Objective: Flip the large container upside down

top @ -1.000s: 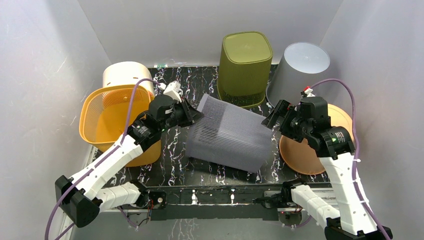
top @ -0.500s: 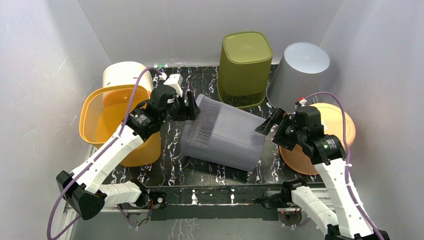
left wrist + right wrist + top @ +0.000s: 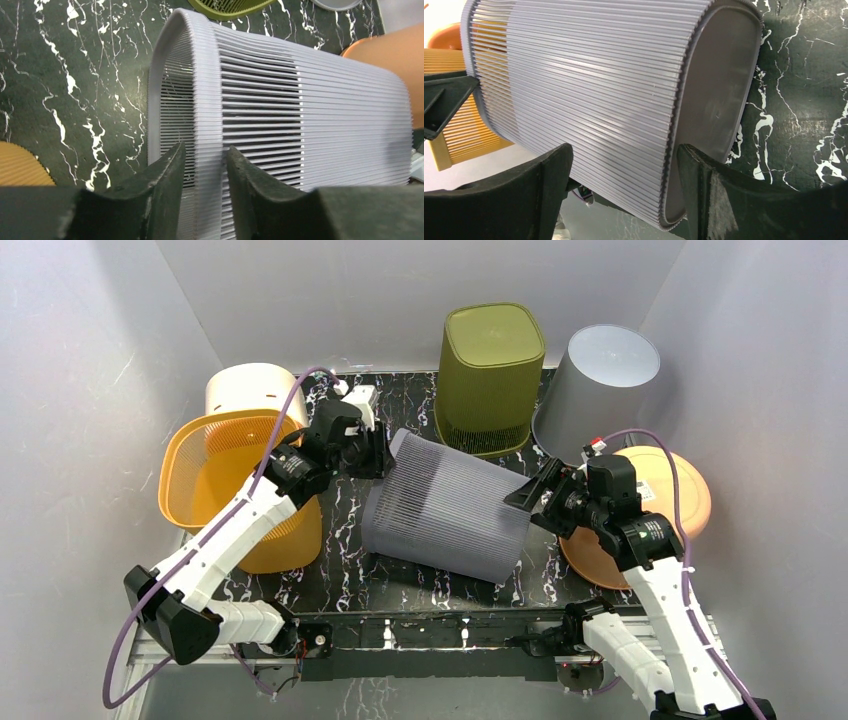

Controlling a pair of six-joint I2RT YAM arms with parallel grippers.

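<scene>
**Top external:** The large container [image 3: 450, 515], grey and slatted, lies on its side mid-frame on the dark marbled surface [image 3: 340, 525]. Its mouth points frame left and its closed end frame right, so it is not upside down yet. The left claw [image 3: 372, 455] is at the mouth rim, upper left of the container. The right claw [image 3: 527, 495] is at the closed end. The step in hand looks like setting a two-sided hold before the tip-over. An olive bin [image 3: 492, 370] and a grey bucket [image 3: 598, 375] stand just behind. A yellow basket [image 3: 215, 475] sits at frame left beside the left arm. Claw widths are unreadable from this view.

**Left wrist:** This view shows what the top view hides. The left claw's fingers [image 3: 165, 175] straddle the rim wall, one on the mouth side and one on the slatted outside, with a narrow gap. I cannot tell whether they actually press the wall.

**Right wrist:** The right claw is wide, with the container's bottom corner between its fingers. One finger is over the slats and the other is by the flat base [image 3: 719, 90]. No clamp is visible. Only this view shows that the base is solid.

**Next move, as I judge it:** Both claws close firmly, then the base end swings up until the mouth lands flat on the surface. The swing needs clearance from the olive bin and the yellow basket. The rim is thin, so the hold may slip.
</scene>
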